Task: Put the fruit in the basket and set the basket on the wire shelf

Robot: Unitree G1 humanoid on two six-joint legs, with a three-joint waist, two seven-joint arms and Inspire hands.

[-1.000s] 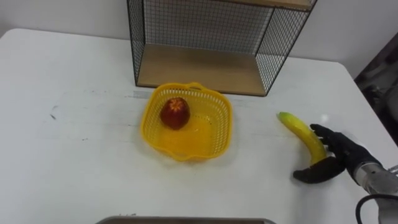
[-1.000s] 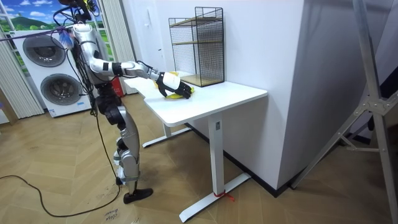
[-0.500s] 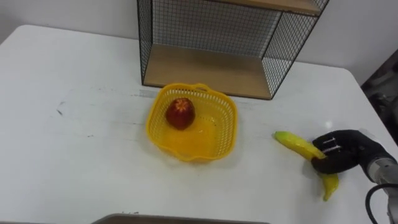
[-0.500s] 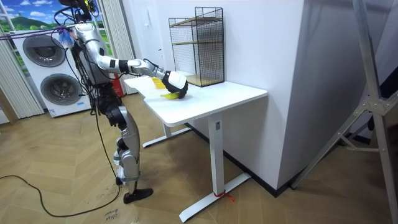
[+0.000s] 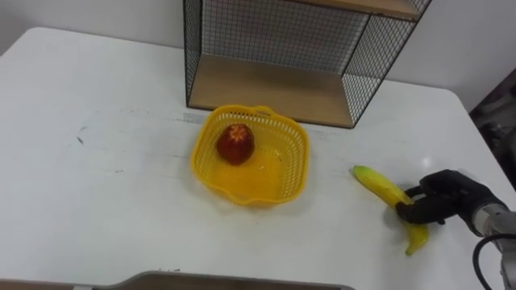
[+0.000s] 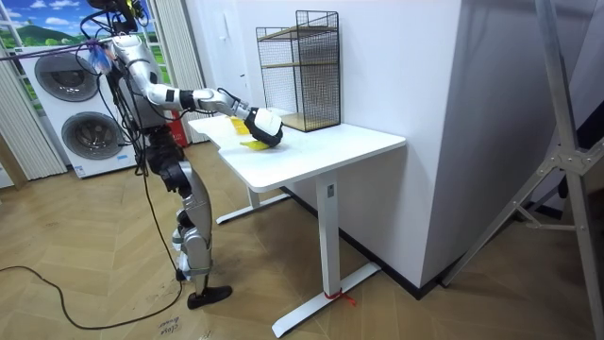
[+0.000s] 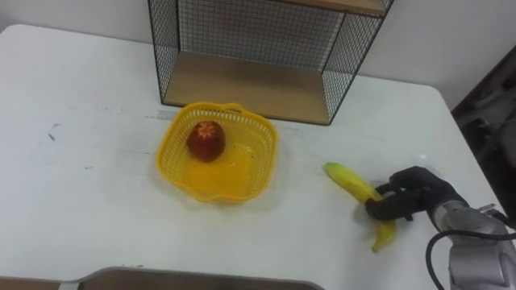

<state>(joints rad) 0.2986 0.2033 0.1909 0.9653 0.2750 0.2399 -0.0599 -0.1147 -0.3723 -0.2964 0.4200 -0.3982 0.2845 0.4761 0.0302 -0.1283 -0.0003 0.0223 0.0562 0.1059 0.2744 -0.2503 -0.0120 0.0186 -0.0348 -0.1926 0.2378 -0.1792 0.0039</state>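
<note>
A yellow plastic basket (image 5: 292, 158) (image 7: 260, 147) sits on the white table in front of the wire shelf (image 5: 274, 89) (image 7: 242, 80), with a red apple (image 5: 235, 144) (image 7: 205, 139) inside it. To the right lies a yellow banana (image 5: 385, 192) (image 7: 351, 184). My right hand (image 5: 448, 198) (image 7: 415, 196) has its fingers curled round the banana's middle, near the table's right side. In the room view I stand at the table's long side with the right hand (image 6: 265, 127) stretched over it.
The white table (image 5: 105, 177) has bare room to the left of the basket and between the basket and the banana. The shelf has a wooden bottom board (image 5: 266, 87) and black mesh sides. The table's right edge is close to my hand.
My right hand's fingers have curled round the banana, which has shifted a little. The camera has moved slightly, so the whole scene has shifted.
</note>
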